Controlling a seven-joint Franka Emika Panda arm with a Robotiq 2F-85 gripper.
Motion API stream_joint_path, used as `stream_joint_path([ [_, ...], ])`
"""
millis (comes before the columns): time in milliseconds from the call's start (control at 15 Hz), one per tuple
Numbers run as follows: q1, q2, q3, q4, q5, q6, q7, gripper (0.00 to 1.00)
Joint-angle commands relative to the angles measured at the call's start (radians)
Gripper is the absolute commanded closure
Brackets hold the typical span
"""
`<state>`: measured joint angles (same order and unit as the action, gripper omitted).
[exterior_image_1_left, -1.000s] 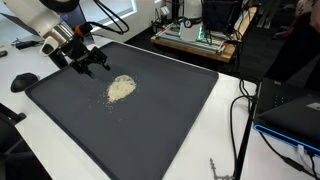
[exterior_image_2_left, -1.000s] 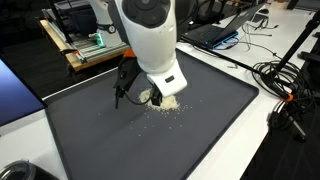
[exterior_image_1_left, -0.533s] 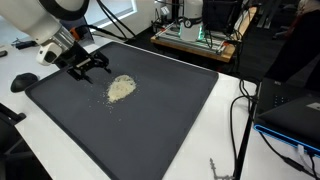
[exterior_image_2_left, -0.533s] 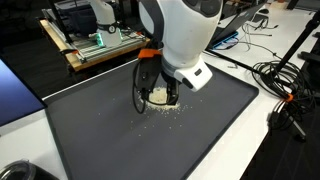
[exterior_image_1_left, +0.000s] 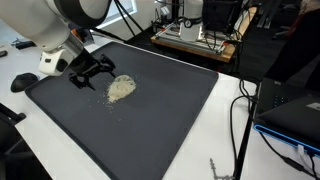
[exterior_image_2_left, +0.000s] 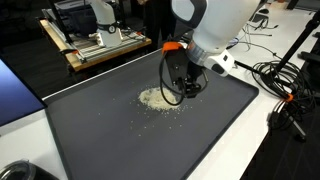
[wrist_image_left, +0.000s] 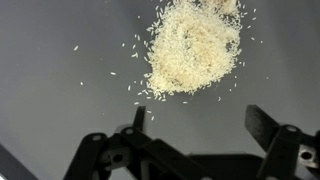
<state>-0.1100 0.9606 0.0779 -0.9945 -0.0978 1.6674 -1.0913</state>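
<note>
In an exterior view my gripper (exterior_image_1_left: 88, 72) hangs with jaws spread wide and empty, just beside a heap of rice (exterior_image_1_left: 121, 88) on the dark matte mat (exterior_image_1_left: 170, 125). In an exterior view the heap of rice (exterior_image_2_left: 155, 98) lies mid-mat, pale and flattish. The wrist view shows loose, dry grains. I judge them light and apt to scatter, with nothing firm to pinch, so better gathered from the rim.

Loose heap of pale rice grains (wrist_image_left: 195, 50), dry and granular, on a dark grey mat (wrist_image_left: 60, 80), matt and finely textured, gripper (wrist_image_left: 197, 120) of matt black hard plastic or metal, robot arm shell (exterior_image_2_left: 215, 25) of smooth, glossy white plastic
</note>
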Motion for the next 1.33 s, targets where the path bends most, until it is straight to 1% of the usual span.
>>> stream_joint_path([
  [0,0.066,-0.017,-0.054,-0.004,-0.051,-0.002,0.119,0.0],
  [267,0.101,-0.067,-0.086,-0.084,-0.039,0.03,0.359,0.0],
  [467,0.121,-0.124,-0.103,-0.176,-0.033,0.072,0.535,0.0],
  [533,0.116,-0.143,-0.09,-0.206,-0.049,0.085,0.598,0.0],
  [667,0.115,-0.206,-0.079,-0.305,-0.041,0.138,0.699,0.0],
  [933,0.116,-0.316,-0.079,-0.476,-0.028,0.251,0.859,0.0],
  [1133,0.113,-0.403,-0.082,-0.608,-0.025,0.343,0.943,0.0],
  [1267,0.112,-0.458,-0.085,-0.703,-0.026,0.43,0.986,0.0],
])
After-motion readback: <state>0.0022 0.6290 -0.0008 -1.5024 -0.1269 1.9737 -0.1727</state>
